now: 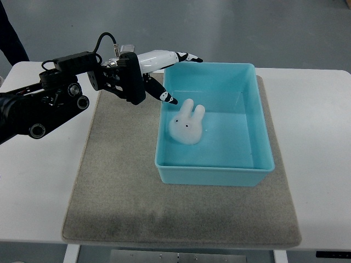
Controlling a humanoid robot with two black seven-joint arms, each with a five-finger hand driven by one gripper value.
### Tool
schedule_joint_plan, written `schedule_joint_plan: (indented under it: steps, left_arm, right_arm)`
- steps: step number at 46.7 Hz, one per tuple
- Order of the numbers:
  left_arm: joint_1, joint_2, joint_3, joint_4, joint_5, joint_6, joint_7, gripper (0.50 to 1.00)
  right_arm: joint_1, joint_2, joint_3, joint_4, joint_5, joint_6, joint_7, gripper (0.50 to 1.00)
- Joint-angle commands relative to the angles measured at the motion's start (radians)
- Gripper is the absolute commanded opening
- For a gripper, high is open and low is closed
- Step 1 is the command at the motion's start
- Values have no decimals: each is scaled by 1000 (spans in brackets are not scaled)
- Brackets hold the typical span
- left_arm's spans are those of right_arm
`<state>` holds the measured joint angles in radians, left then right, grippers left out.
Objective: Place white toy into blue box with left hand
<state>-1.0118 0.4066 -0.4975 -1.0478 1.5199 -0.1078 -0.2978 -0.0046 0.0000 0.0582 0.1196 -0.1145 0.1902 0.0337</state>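
Top view, reading left to right. A dark shape is showing at the upper left corner (12, 34), beyond the worktop edge; cannot tell what it is. The white worktop (38, 186) is carrying a grey felt-like mat (118, 186) that is covering most of its middle. The left arm (38, 109), black with round joint fittings and a looping black cable, is coming in from the left edge and reaching toward the upper middle. The left hand (156, 74) is hanging over the far-left corner area of the blue box, its fingers spread and loose, pinching nothing: one white finger with a black tip (184, 56) is stretching along above the box's far rim, another black-tipped finger (167, 97) is pointing down toward the toy, close to it but apart from it. The blue box (214, 175), a light turquoise open tub, is sitting on the mat, right of centre. The white toy (187, 124), a small rabbit with two upright ears and dark dot eyes, is lying inside the box on its floor, in the left half near the left wall. No brand, label or readable writing is showing on the box, toy, mat or arm. Right arm is not appearing in the picture.
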Motion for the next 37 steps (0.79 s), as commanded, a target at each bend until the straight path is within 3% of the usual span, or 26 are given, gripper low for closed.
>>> schedule_joint_plan:
  steps: [1, 30, 37]
  left_arm:
    - [-1, 5, -3, 40, -9, 23, 0, 986]
    - [1, 37, -24, 290, -498, 63, 0, 992]
    - [1, 35, -22, 313, -636, 123, 0, 992]
  right_arm:
    - [0, 0, 0, 0, 1, 0, 0, 936]
    - [0, 0, 0, 0, -1, 0, 0, 936]
    - [0, 0, 0, 0, -1, 0, 0, 936]
